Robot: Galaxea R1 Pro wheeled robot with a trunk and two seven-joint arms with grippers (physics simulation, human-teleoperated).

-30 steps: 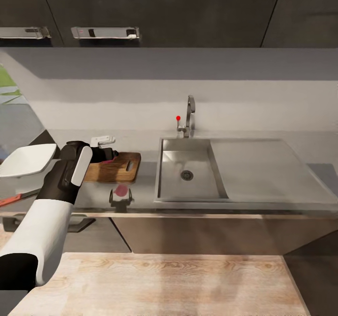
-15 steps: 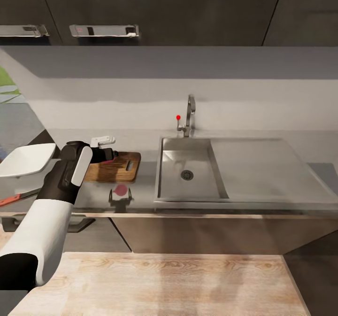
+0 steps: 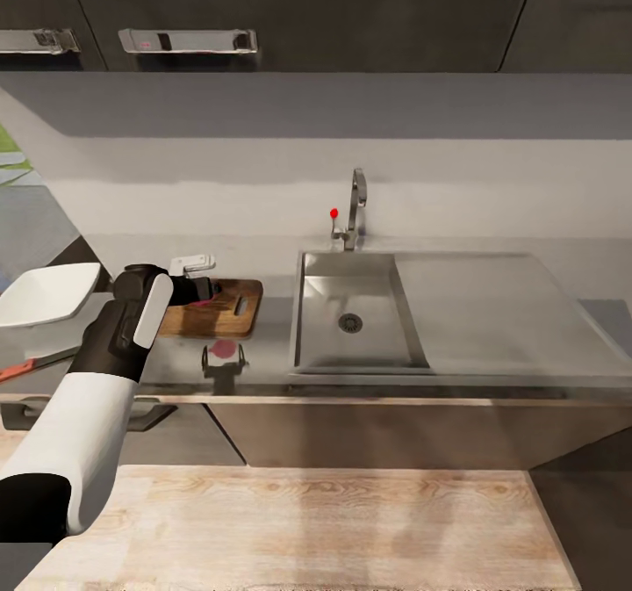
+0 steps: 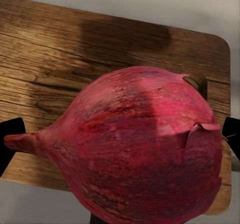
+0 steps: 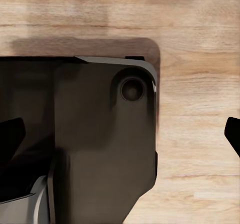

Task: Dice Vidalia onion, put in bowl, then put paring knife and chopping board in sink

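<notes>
Head view: left arm reaches forward over the grey worktop [image 3: 272, 327], its gripper [image 3: 207, 291] above the near-left part of the chopping board [image 3: 230, 310]. A bit of red shows at the gripper tip there, too small to read.

Left wrist view: the Vidalia onion [image 4: 135, 144], red-purple with papery skin and a pointed stem end, sits between the two dark fingers [image 4: 11, 134], one at each side of it. Fingers spread about the width of the onion and open around it; it is not gripped. The brown wood of the board lies directly beneath, with the board's small dark hole just past the onion's far side. Whether the onion touches the board or is just above it, cannot tell.

The board lies flat on the worktop, just left of the sink [image 3: 351, 310], close but apart. The basin shows its round drain; flat drainboard runs off to the right. Chrome tap [image 3: 355, 209] with red-tipped lever stands behind the basin.

White bowl [image 3: 46, 294] sits at far left, well apart from the board, beyond the arm. An orange-red sliver [image 3: 17, 369] lies at the left edge below the bowl; identity unclear.

Right wrist view: right gripper [image 5: 120, 134] fingers stand wide apart, nothing between them. Below them, a dark part of the robot and the light wood floor [image 5: 200, 109].
</notes>
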